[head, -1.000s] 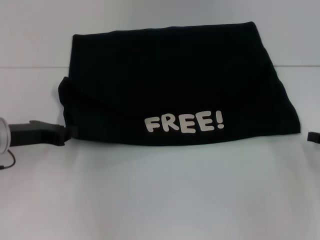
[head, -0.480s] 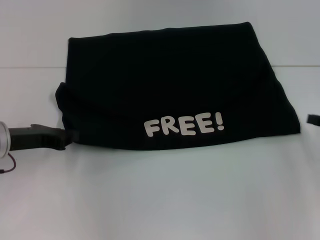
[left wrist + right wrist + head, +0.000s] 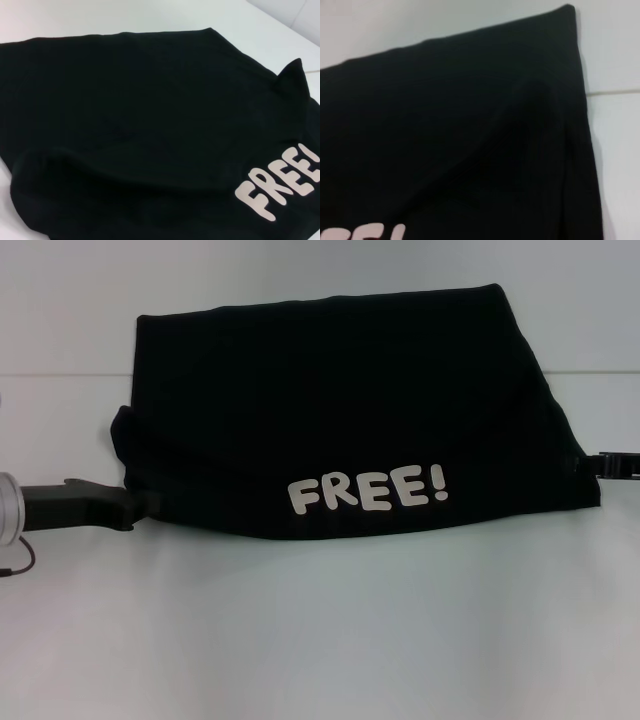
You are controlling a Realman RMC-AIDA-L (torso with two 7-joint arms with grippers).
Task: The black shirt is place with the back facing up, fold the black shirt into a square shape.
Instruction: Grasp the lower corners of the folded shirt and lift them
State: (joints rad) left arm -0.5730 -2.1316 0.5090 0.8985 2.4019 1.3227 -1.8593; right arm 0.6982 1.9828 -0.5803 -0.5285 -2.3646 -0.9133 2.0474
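The large soft black cloth T-shirt (image 3: 350,410) lies on the white table (image 3: 320,630) in a partly folded, wide trapezoid, with the cream-white "FREE!" lettering (image 3: 368,490) showing on the upper layer close to the near edge. A small flap of cloth sticks out at the shirt's left side.

The left gripper (image 3: 135,508) sits low at the near left corner of the shirt, touching or just beside the cloth edge. The right gripper (image 3: 605,465) sits at the near right corner, likewise at the edge. The left gripper is shut and the right one is opening; whether the left one holds cloth cannot be told: the fingertips merge with the black fabric, and neither wrist view shows its own fingers.

Judged step: take hold of both near corners for the next fold.

Procedure for a clean fold:
1. Confirm that each gripper takes in all layers at its corner, not the top layer alone.
2. Raise both corners evenly, keeping the edge between them taut.
3. Carry the edge across in one motion and align it with the opposite edge.
4. Tuck in the left flap so the outline comes out square.

Risk: an uneven lift would skew the fold line.
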